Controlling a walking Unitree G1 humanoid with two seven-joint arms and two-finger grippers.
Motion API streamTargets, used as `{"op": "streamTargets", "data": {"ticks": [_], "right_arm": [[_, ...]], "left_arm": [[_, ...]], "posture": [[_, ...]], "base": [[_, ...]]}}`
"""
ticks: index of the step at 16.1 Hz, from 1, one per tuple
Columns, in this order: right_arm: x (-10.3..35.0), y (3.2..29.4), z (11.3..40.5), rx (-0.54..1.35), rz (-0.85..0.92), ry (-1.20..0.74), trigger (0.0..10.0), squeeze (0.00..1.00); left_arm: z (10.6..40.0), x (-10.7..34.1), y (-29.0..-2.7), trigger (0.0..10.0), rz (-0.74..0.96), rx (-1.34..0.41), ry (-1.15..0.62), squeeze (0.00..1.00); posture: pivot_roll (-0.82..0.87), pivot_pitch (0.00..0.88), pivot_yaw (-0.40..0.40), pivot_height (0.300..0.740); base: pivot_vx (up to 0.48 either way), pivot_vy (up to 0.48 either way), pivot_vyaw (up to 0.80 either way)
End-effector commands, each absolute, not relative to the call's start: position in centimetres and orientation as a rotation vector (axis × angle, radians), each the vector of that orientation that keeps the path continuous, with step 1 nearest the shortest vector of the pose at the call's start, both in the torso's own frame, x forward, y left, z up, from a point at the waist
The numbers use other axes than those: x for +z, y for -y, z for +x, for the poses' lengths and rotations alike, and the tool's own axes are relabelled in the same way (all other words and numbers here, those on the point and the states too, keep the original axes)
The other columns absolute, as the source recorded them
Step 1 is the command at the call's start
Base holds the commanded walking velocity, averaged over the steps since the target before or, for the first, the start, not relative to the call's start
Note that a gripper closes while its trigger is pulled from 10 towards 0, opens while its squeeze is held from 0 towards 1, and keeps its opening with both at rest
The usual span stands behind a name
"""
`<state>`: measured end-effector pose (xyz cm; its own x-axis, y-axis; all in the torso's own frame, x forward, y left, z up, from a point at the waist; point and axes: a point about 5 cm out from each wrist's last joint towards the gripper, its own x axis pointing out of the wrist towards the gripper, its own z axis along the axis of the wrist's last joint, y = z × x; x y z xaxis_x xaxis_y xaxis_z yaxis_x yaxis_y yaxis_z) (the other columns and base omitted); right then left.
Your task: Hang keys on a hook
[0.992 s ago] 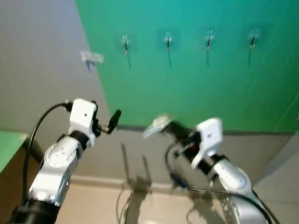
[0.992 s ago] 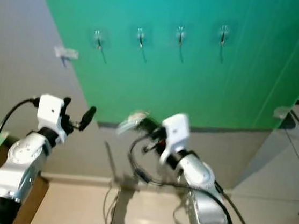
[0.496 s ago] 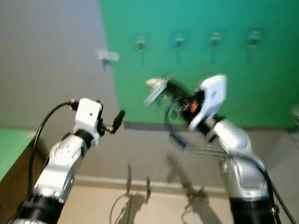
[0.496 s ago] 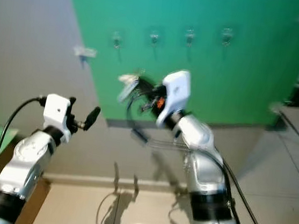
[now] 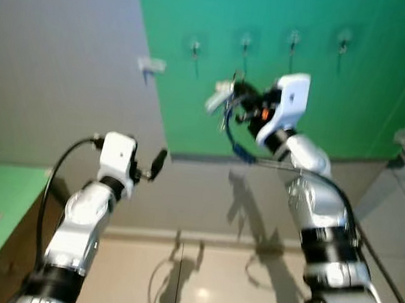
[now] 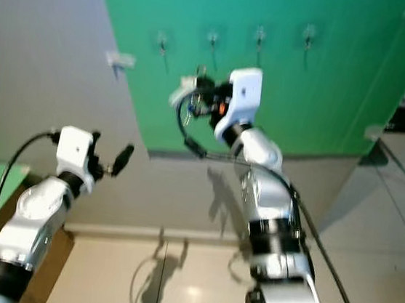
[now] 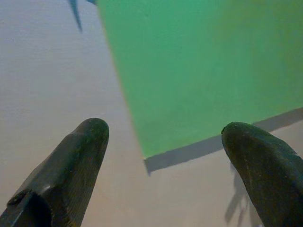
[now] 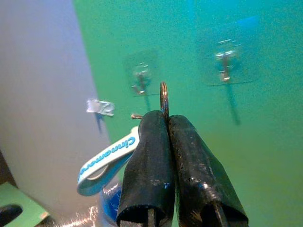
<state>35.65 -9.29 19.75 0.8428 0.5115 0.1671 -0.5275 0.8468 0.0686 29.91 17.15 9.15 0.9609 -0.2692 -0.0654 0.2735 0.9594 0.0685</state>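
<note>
Up near the green wall's hooks [image 8: 141, 78], the right pincer [image 8: 166, 124] pinches the keys [image 8: 164, 98] by their thin, stiff ring; light, dangly, likely slippery. Left pincer [image 7: 165, 156] gapes wide.

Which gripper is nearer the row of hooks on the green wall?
Right. The right gripper is raised just below the hooks, pinching the key ring; the left gripper sits lower, off toward the grey wall.
</note>
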Motion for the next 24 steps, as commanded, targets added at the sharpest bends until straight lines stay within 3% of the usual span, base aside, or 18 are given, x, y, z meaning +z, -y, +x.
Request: {"op": "streamTargets", "data": {"ticks": [1,4,5,6,11,14,18,24], "right_arm": [[20.5,8.9,35.9,0.56,0.115,0.176,0.0,0.0],[20.0,8.9,35.4,0.581,0.07,0.175,0.0,0.0],[18.7,10.2,34.2,0.5,0.009,0.179,0.0,0.0],[17.5,12.2,32.8,0.367,-0.055,0.208,0.0,0.0],[12.1,17.9,23.4,0.178,-0.19,0.099,0.0,0.0],[10.3,19.8,20.9,0.093,-0.174,0.017,0.0,0.0],[11.0,17.5,21.8,0.147,-0.099,0.07,0.0,0.0],[12.3,16.9,22.5,0.149,-0.079,0.104,0.0,0.0]], "left_arm": [[30.0,9.6,-17.4,10.0,0.093,-0.266,-0.042,0.0],[29.9,9.7,-17.2,10.0,0.105,-0.276,-0.033,0.0],[29.4,9.8,-17.0,10.0,0.105,-0.289,-0.011,0.0],[28.5,10.2,-17.0,10.0,0.089,-0.29,0.019,0.0],[22.8,9.5,-17.0,10.0,0.046,-0.233,0.006,0.0],[21.1,8.3,-16.7,10.0,0.11,-0.213,-0.053,0.0],[22.4,10.2,-15.4,10.0,0.091,-0.265,0.038,0.0],[23.9,11.3,-15.6,10.0,0.098,-0.275,0.055,0.0]], "posture": [[-0.23,0.0,0.147,0.74],[-0.22,0.0,0.137,0.74],[-0.22,0.0,0.123,0.74],[-0.22,0.0,0.125,0.74],[-0.26,0.0,0.121,0.74],[-0.27,0.0,0.119,0.74],[-0.27,0.0,0.125,0.74],[-0.28,0.0,0.14,0.74]], "base": [[0.0,0.0,0.0],[0.0,0.0,0.0],[0.0,0.0,0.0],[0.0,0.0,0.0],[0.0,0.0,0.0],[0.0,0.0,0.0],[0.227,0.0,0.0],[0.454,0.0,0.0]]}}
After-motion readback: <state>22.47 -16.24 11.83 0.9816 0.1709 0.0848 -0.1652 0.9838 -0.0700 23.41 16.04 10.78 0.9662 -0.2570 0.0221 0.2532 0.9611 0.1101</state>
